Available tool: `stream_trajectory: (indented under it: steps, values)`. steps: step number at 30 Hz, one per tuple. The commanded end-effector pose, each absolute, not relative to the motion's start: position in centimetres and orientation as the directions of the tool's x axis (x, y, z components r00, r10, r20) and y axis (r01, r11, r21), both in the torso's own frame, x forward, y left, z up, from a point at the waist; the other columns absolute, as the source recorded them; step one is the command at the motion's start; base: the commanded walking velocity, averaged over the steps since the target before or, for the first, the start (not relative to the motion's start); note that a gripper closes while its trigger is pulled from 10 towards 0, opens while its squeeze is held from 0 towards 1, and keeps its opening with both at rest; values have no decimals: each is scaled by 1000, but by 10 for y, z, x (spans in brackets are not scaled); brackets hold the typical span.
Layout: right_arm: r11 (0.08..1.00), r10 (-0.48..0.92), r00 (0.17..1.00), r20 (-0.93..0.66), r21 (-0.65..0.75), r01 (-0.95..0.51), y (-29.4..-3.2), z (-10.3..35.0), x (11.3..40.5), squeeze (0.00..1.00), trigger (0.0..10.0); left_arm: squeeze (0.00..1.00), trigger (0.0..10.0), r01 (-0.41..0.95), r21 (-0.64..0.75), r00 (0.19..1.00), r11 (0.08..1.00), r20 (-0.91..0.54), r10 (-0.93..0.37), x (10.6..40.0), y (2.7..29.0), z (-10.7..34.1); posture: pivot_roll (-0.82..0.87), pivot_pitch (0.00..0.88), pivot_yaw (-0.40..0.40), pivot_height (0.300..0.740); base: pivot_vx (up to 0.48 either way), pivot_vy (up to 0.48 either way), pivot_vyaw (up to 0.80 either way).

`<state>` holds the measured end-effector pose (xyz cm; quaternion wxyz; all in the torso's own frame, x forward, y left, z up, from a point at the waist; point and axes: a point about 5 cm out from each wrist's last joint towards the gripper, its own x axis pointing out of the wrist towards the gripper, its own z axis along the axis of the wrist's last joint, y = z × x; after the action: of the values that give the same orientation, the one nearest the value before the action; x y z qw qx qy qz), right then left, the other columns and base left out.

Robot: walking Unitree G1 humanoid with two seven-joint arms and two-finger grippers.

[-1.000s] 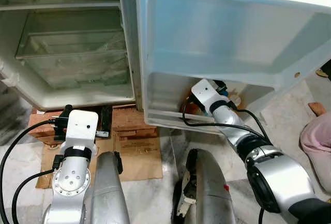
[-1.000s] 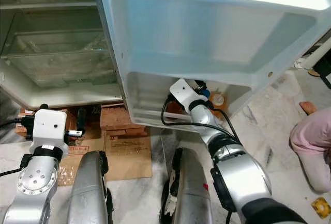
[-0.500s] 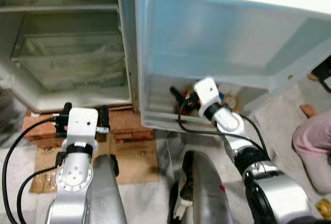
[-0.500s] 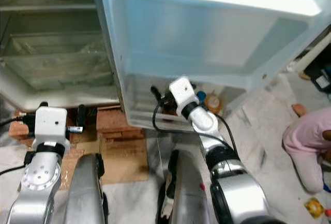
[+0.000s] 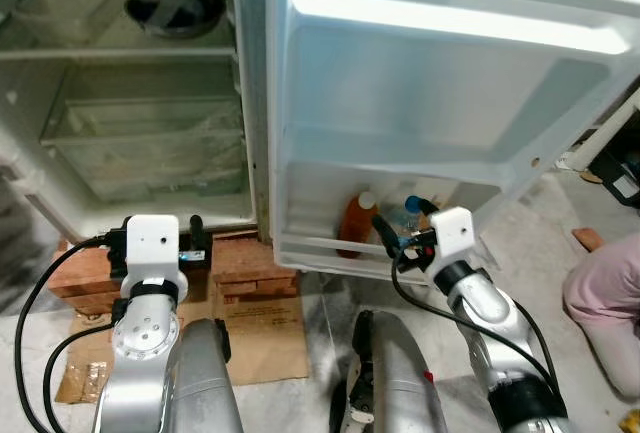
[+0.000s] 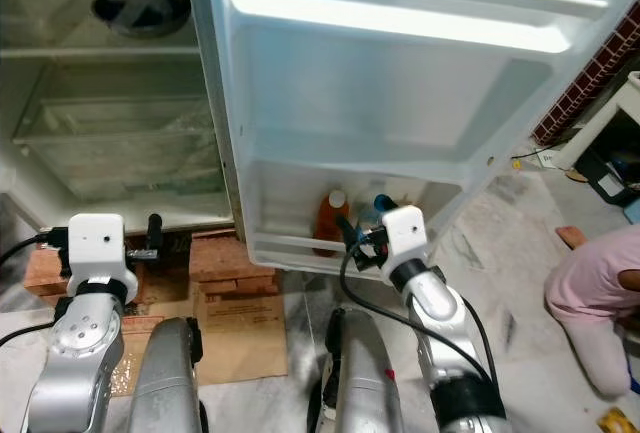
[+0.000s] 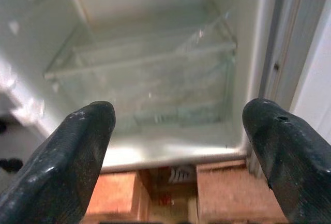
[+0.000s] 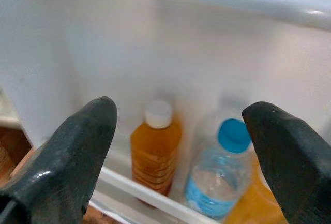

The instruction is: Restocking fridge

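An orange juice bottle with a white cap stands upright in the bottom shelf of the open fridge door. Beside it is a clear water bottle with a blue cap. In the right wrist view the juice bottle and the water bottle stand side by side, with another orange bottle at the edge. My right gripper hovers just in front of the shelf rail, open and holding nothing. My left gripper is open low in front of the fridge body, facing the clear crisper drawer.
A dark bowl sits on a fridge shelf above the crisper drawer. The fridge rests on bricks, with cardboard on the marble floor. A person in pink crouches at the right.
My right gripper has drawn back out of the door shelf, leaving the bottles standing free. The camera has lifted, showing more of the fridge. The left arm has barely moved.
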<state>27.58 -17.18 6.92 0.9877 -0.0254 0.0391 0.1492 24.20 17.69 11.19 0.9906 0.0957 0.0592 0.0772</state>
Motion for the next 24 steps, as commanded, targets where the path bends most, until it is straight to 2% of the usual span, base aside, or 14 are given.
stream_trajectory:
  steps: [1, 2, 4, 5, 11, 15, 17, 19, 24]
  values:
    - [966, 258, 963, -76, -9, -259, -175, 77, 278, 1000, 10000, 0, 10000, -116, 197, 983, 973, -115, 141, 242, 173, 109, 89, 10, -42, 570, 0, 0, 0]
    - [966, 258, 963, -76, -9, -259, -175, 77, 278, 1000, 10000, 0, 10000, -116, 197, 983, 973, -115, 141, 242, 173, 109, 89, 10, -42, 570, 0, 0, 0]
    - [965, 263, 964, -35, -8, -263, -174, 86, 276, 165, 10000, 0, 10000, -114, 194, 983, 974, -123, 139, 242, 172, 105, 97, 0, -51, 570, 0, 0, 0]
    - [967, 256, 967, -15, -6, -256, -174, 89, 276, 0, 10000, 0, 10000, -113, 189, 982, 975, -127, 139, 241, 171, 104, 98, 0, -53, 570, 0, 0, 0]
    - [986, 165, 986, -5, 23, -165, -184, 100, 270, 0, 10000, 0, 10000, -145, 176, 972, 974, -158, 173, 229, 176, 97, 102, 0, -60, 598, 0, 0, 0]
    - [997, 79, 997, -20, 26, -79, -197, 102, 252, 0, 10000, 0, 10000, -166, 183, 967, 969, -163, 196, 214, 185, 96, 100, 0, -66, 627, 0, 0, 0]
    - [996, 82, 996, -26, 22, -81, -197, 103, 248, 0, 10000, 0, 10000, -167, 185, 966, 969, -164, 198, 212, 186, 96, 98, 0, -67, 632, 0, 0, 0]
    - [994, 110, 992, -62, 10, -110, -196, 100, 230, 0, 10000, 0, 10000, -166, 209, 965, 964, -165, 202, 204, 190, 94, 92, 0, -66, 651, 0, 0, 0]
    - [993, 115, 989, -95, 19, -114, -196, 97, 224, 0, 10000, 0, 10000, -145, 199, 969, 969, -170, 180, 205, 189, 93, 87, 0, -66, 679, 0, 0, 0]
